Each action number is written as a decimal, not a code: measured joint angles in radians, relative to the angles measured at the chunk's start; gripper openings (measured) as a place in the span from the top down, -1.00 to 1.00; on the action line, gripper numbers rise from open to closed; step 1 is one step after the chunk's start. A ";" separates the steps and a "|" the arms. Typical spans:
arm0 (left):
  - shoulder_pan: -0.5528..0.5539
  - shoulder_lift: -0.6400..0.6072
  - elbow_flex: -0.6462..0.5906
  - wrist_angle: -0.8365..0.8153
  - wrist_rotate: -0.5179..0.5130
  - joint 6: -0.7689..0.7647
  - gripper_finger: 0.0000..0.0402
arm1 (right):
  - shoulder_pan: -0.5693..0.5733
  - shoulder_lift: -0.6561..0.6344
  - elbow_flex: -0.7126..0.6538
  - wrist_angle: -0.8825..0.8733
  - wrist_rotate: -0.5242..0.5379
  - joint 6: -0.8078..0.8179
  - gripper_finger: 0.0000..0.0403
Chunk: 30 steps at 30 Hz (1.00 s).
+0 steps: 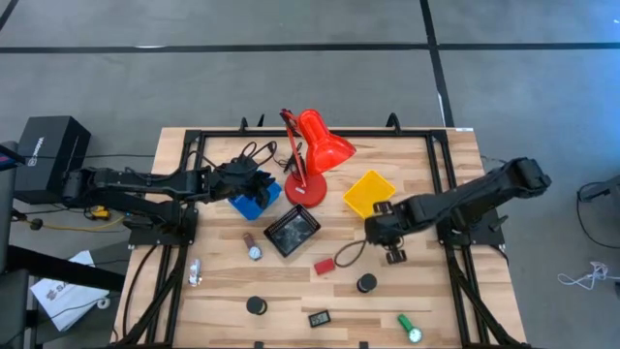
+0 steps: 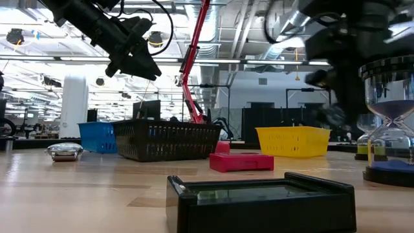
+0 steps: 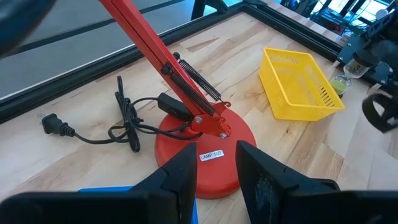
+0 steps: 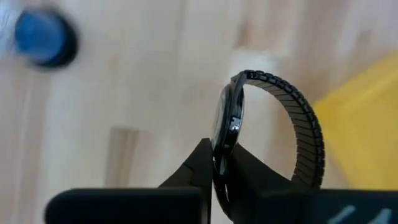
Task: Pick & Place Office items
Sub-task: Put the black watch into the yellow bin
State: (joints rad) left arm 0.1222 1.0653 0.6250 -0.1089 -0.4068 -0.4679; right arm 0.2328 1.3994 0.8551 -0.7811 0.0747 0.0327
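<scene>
Watch (image 4: 261,134) nipped in the right pincer (image 4: 219,167), by the yellow tray (image 1: 369,193).
Clamped edge-on between nearly shut fingers, the watch with its black stretch band hangs above the desk (image 1: 436,310), at about 5 o'clock from the yellow tray; the step in hand looks like the carry after a pick, and the next move likely calls for a short swing over a tray before letting go, with the thin grip at risk of slipping. At 9 o'clock from the lamp (image 1: 312,155), the left pincer (image 1: 254,180) hovers over the blue tray (image 1: 254,202), narrowly parted; it holds nothing.
</scene>
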 joint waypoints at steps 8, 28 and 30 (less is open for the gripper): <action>0.000 0.000 0.000 0.002 0.000 0.000 0.47 | -0.173 0.000 0.104 -0.026 0.083 -0.111 0.89; 0.000 0.000 0.000 0.005 0.001 0.000 0.47 | -0.516 0.127 0.106 0.001 0.027 0.188 0.93; 0.000 0.000 0.000 0.006 0.000 0.000 0.47 | -0.511 0.164 0.106 0.005 0.032 0.204 0.89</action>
State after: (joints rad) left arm 0.1219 1.0653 0.6254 -0.1032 -0.4064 -0.4683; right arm -0.2787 1.5631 0.9607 -0.7758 0.1067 0.2369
